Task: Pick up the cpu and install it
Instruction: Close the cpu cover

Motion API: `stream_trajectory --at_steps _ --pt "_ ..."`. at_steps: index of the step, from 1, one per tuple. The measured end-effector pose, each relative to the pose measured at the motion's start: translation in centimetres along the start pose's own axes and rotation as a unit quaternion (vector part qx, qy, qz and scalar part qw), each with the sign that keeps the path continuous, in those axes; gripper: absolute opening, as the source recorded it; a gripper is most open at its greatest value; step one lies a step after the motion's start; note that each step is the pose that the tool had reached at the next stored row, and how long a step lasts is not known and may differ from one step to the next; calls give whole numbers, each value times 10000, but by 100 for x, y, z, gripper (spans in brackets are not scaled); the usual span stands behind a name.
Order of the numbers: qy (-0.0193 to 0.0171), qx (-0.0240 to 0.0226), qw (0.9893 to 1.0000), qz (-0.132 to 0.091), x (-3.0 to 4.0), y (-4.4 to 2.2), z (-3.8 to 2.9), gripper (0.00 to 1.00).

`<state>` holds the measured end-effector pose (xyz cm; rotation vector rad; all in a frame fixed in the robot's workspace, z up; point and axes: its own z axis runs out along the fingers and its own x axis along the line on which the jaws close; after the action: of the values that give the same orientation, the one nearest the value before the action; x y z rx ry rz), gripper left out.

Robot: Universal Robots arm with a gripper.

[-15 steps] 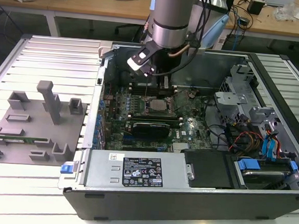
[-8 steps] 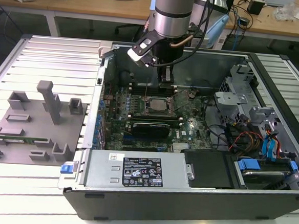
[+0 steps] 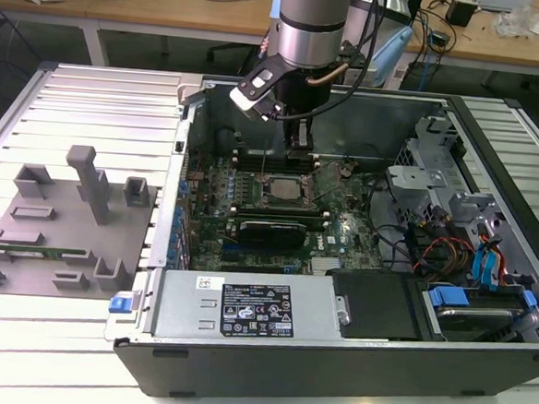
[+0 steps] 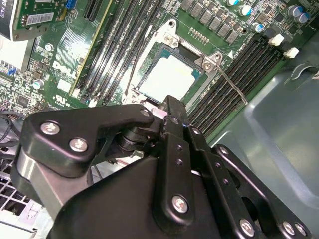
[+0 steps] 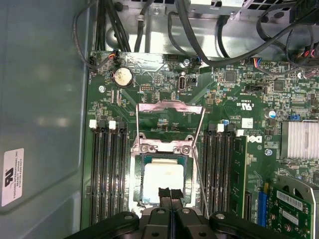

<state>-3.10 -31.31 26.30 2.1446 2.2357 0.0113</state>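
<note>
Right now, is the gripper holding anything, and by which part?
Nothing: the gripper is shut, empty, over the cpu lying in its socket.

A black gripper (image 5: pixel 169 193) is showing silver screws (image 4: pixel 79 145); above it, a silver arm (image 3: pixel 312 20) is carrying black cables (image 3: pixel 378 20).

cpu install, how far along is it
Done: the cpu already lies flat in the motherboard socket, silver top up. In hand: nothing. The gripper is shut and empty, right over the chip's edge in the first wrist view. Left: the socket's metal load plate stands flipped open, so the chip is not yet clamped down.
</note>
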Motion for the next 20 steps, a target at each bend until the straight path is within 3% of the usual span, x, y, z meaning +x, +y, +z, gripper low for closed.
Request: stream_trajectory --at_steps 5,13,20 --pt "-1 0 10000 0 0 0 0 11" --pt "-1 0 10000 0 -2 3 -80 11" --pt "-2 1 10000 0 -4 32 -86 11"
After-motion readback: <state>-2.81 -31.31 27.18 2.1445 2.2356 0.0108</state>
